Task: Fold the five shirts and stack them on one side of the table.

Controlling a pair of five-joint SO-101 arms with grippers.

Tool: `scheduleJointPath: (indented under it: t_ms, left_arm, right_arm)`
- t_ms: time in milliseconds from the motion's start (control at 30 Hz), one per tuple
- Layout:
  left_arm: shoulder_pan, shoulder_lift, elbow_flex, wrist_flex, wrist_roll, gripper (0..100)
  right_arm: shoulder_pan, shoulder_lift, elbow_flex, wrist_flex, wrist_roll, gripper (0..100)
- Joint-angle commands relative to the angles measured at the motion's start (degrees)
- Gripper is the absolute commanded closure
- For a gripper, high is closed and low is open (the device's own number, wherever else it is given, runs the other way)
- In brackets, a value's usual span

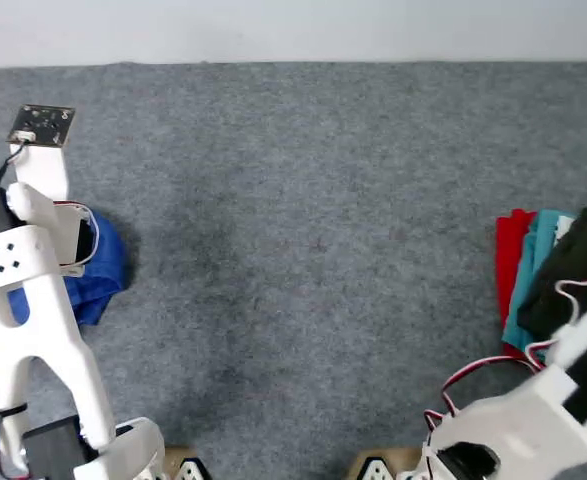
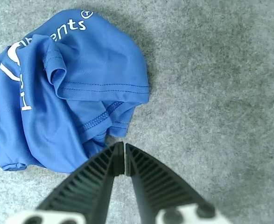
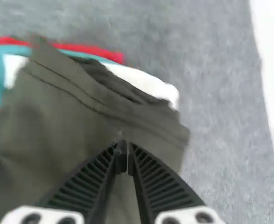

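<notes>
A crumpled blue shirt (image 2: 66, 88) lies on the grey table at the left (image 1: 103, 272). My left gripper (image 2: 123, 158) is shut with nothing in it, its tips just beside the shirt's hem. At the right edge sits a stack with a red shirt (image 1: 504, 250) at the bottom, then a teal shirt (image 1: 535, 262) and a white one (image 3: 146, 83). On top lies a dark olive shirt (image 3: 57, 121), loosely bunched (image 1: 578, 262). My right gripper (image 3: 122, 151) is over it and shut with nothing in it.
The grey felt table top (image 1: 313, 230) is bare between the two arms. Its far edge meets a white wall (image 1: 293, 30). A small circuit board (image 1: 41, 124) on a white post stands at the far left.
</notes>
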Motion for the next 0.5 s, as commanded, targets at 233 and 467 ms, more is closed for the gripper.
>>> scheduleJointPath:
  t_ms: [233, 467]
  left_arm:
    - [0.1, -1.8, -0.2, -1.6, -0.4, 98]
    - [0.1, -1.8, -0.2, -1.6, -0.4, 98]
  right_arm:
    - [5.8, 10.9, -4.0, -9.5, 7.0, 98.9]
    - [5.1, 18.7, -4.1, -24.6, 11.6, 98.9]
